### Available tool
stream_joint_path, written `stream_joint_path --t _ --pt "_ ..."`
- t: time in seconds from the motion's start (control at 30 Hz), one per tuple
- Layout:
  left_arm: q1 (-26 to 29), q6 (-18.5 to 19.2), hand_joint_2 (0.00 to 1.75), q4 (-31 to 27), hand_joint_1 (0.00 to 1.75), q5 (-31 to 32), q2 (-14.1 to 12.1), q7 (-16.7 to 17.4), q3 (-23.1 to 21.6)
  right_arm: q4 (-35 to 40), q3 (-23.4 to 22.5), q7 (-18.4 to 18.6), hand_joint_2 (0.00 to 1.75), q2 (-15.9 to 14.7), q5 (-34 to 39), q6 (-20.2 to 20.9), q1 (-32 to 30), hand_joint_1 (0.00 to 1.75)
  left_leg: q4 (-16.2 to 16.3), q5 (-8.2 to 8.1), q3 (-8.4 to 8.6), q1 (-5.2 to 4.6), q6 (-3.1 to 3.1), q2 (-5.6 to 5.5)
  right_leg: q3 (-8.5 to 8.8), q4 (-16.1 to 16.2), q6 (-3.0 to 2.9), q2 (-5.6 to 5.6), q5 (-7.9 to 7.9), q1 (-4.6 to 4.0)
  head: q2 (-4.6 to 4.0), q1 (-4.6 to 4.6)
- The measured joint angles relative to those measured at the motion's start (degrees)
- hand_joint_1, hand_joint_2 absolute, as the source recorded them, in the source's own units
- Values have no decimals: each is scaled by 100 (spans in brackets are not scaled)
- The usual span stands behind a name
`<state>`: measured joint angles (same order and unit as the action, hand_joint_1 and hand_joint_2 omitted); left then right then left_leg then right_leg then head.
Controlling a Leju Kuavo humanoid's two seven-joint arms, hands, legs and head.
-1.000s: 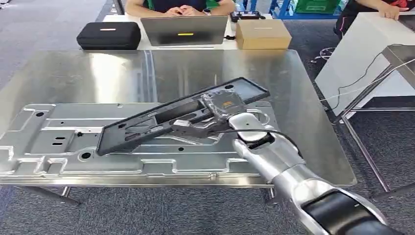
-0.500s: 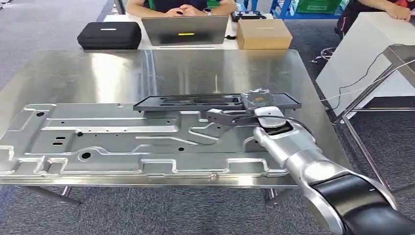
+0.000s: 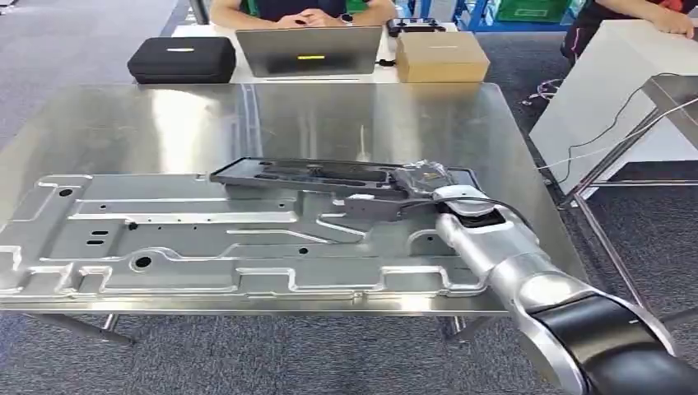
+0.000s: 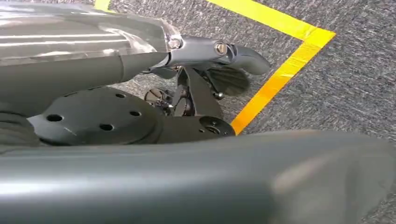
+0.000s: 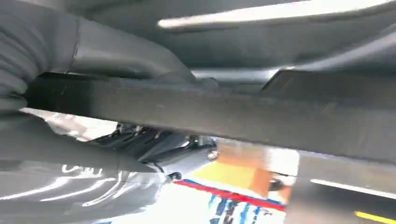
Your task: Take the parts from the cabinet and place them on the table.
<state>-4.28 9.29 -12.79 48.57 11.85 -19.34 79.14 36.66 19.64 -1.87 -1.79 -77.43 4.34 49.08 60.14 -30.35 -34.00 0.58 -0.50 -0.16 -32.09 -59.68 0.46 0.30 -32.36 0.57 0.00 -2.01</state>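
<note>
Right hand [image 3: 409, 191] gripped long black plastic tray [image 3: 317, 176] by one end, near table's [image 3: 329, 115] right edge; stiff, light, likely levering; mid-length hold steadier.

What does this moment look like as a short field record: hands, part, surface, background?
right hand: holds the black part by its near right end
black part: long flat tray, above the stamped metal panel; contact unclear
table: steel top, panel lying on its near half
left hand: hangs over grey carpet, holding nothing
background: laptop, black case, cardboard box
</note>
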Motion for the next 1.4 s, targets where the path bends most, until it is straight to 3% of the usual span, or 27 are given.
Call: stream_joint_path --t 0.03,0.07,0.13,0.17,0.27,0.47,0.73,0.9,0.97,1.03,1.07,1.23,1.4 --pt "8 0 175 0 0 -5 0 -18 0 92 52 -25 175 -20 79 29 -62 175 0 0 0 0 0 0 0 0 0 -1 0 0 0 0" --pt "18 0 175 0 0 -15 0 -40 2 220 119 -64 0 -55 170 64 -111 0 0 0 -1 0 0 0 0 0 0 -1 0 0 0 0" --pt "29 -49 175 0 0 -20 0 -61 4 359 203 -117 0 -92 355 107 -174 0 0 0 0 -1 0 0 0 0 0 0 0 0 -2 0" --pt "28 -99 0 0 0 -20 0 -75 4 450 248 -173 0 -121 498 134 -217 0 0 0 0 -1 0 0 0 0 0 0 0 0 0 0" --pt "35 -201 0 0 0 -7 0 -191 7 936 537 -370 0 -329 1293 344 -403 0 0 0 0 -1 0 0 0 1 0 -1 0 1 -2 0" --pt "67 -142 0 0 0 78 -9 -180 11 1849 1287 -1054 0 -1140 3946 1279 -330 0 1 0 -1 -6 1 -1 2 1 1 -6 0 5 -2 0" --pt "68 -90 0 0 0 223 -48 -123 11 2478 2055 -1465 0 -2096 6072 1736 59 0 2 0 1 -5 1 -2 3 2 1 -8 0 5 -2 0" --pt "62 9 0 0 0 310 -76 -105 -4 2747 2036 -2071 0 -2365 6979 1442 -158 0 1 -1 1 -3 1 -1 4 2 1 -4 0 2 -2 0" --pt "56 44 0 0 0 314 -76 -110 -9 2986 1810 -2366 0 -2280 7042 1119 -571 0 0 -2 1 1 1 -2 11 2 1 -7 -1 -2 0 0" --pt "56 66 0 0 0 334 -76 -110 -9 3356 1370 -2644 0 -1984 7255 973 -1161 0 -3 -3 1 4 0 -3 10 2 -1 -5 -3 -7 0 0" --pt "49 66 0 0 0 376 -76 -108 -9 3674 1037 -2729 0 -1689 7450 977 -1464 0 -5 -3 4 5 0 -3 8 2 -2 -4 -3 -7 0 0" --pt "45 39 0 0 0 384 -76 -77 -11 4925 -9 -2803 0 -697 8338 1417 -2574 0 -12 -3 6 10 0 -19 11 2 -7 -23 -18 -11 0 0" --pt "37 -7 0 0 0 376 -76 -31 -9 5797 -606 -2859 0 -123 8548 1734 -3097 0 -7 -6 7 -8 2 -20 12 8 -3 -22 -16 9 -2 0"
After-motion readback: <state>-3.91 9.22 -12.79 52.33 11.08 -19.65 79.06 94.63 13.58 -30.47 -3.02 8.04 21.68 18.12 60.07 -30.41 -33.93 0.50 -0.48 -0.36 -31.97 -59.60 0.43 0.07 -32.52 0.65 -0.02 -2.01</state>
